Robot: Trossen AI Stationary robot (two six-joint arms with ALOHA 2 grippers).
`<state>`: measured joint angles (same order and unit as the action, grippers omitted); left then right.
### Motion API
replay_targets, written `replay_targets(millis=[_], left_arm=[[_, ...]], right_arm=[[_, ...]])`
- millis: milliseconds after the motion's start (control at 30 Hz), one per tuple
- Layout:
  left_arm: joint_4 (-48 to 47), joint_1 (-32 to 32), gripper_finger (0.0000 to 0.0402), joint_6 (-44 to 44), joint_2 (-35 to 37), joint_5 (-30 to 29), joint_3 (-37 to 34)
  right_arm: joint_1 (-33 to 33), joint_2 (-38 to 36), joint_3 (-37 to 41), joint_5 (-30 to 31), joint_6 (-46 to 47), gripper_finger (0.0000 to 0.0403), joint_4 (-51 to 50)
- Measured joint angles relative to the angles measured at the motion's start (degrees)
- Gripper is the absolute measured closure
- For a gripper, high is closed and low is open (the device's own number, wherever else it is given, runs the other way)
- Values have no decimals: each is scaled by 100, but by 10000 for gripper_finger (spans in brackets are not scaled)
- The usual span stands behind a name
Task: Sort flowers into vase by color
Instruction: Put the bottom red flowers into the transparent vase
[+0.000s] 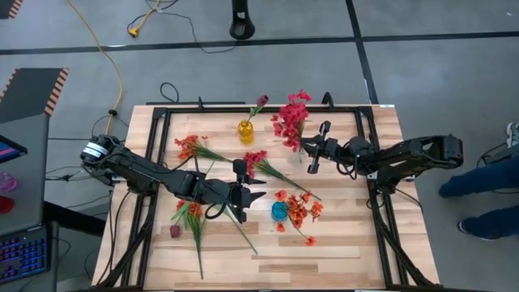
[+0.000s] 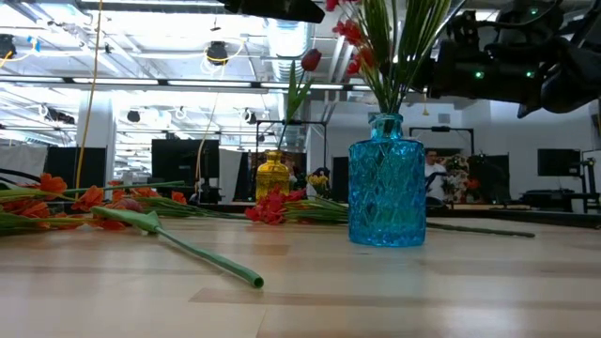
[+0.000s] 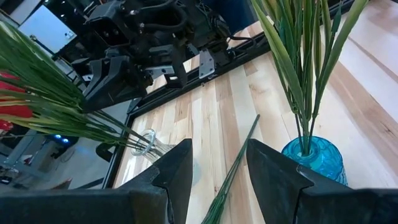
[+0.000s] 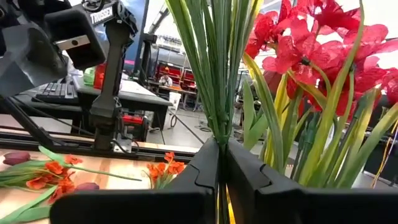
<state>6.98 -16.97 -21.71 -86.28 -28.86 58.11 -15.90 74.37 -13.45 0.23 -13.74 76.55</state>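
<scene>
The right gripper (image 4: pixel 222 163) is clamped on the crimson-pink spray's (image 1: pixel 290 118) stems to settle it in the clear vase (image 1: pixel 298 151), while the left gripper (image 1: pixel 253 195) waits with fingers apart beside the blue vase (image 1: pixel 280 211).

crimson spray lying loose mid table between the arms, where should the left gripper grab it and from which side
Judging by its pose, grip the bare green stem of the crimson spray, roughly midway, coming straight down from above. It lies flat, blooms toward the yellow vase, stem running toward the blue vase. The left gripper, open, is nearby.
</scene>
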Motion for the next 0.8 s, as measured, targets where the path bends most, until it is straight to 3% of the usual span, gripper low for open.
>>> replay_targets(millis=[400,800], left_arm=[[0,0,262,7,0,-2,0],[0,0,262,13,0,-2,0]], right_arm=[[0,0,-1,616,-15,341,4],[0,0,0,791,-21,248,-103]])
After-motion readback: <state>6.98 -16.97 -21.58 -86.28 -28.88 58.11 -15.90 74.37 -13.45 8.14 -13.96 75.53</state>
